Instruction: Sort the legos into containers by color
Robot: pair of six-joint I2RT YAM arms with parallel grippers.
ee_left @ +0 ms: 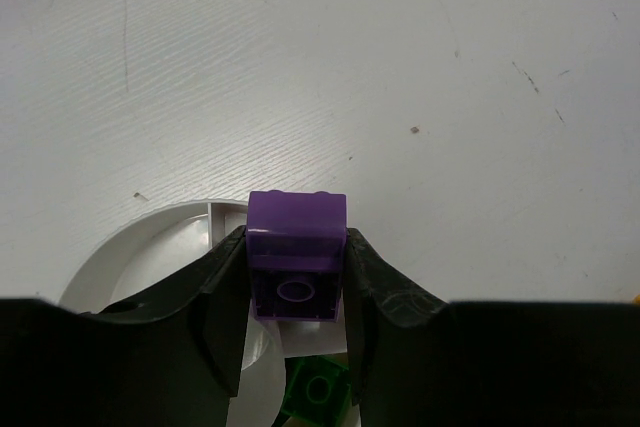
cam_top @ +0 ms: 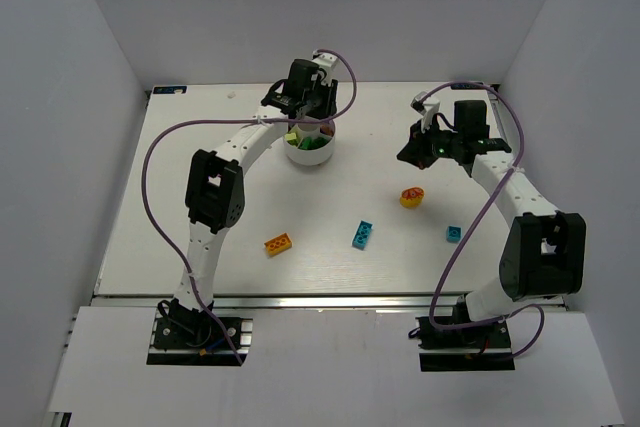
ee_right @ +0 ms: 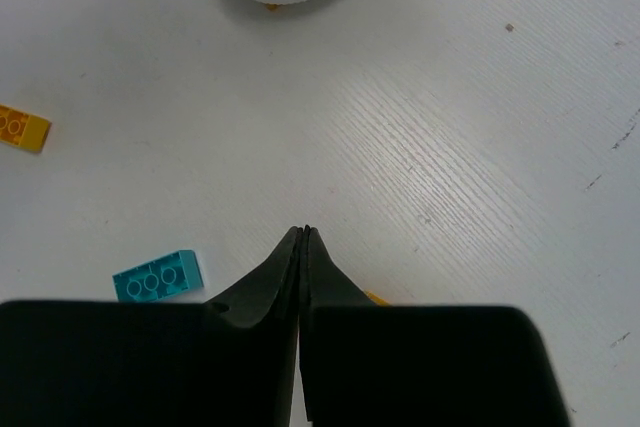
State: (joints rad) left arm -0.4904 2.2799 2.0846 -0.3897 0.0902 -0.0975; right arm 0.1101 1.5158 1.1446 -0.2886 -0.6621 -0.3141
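Left end effector (ee_left: 296,243) clamps a purple lego (ee_left: 297,225) above the bowl (ee_left: 118,259)

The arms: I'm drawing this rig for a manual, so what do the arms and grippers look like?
The left arm and right arm share a design: slim white links and boxy black joint housings. A purple cable loops along each. The left gripper and right gripper have matt black tapered fingers.
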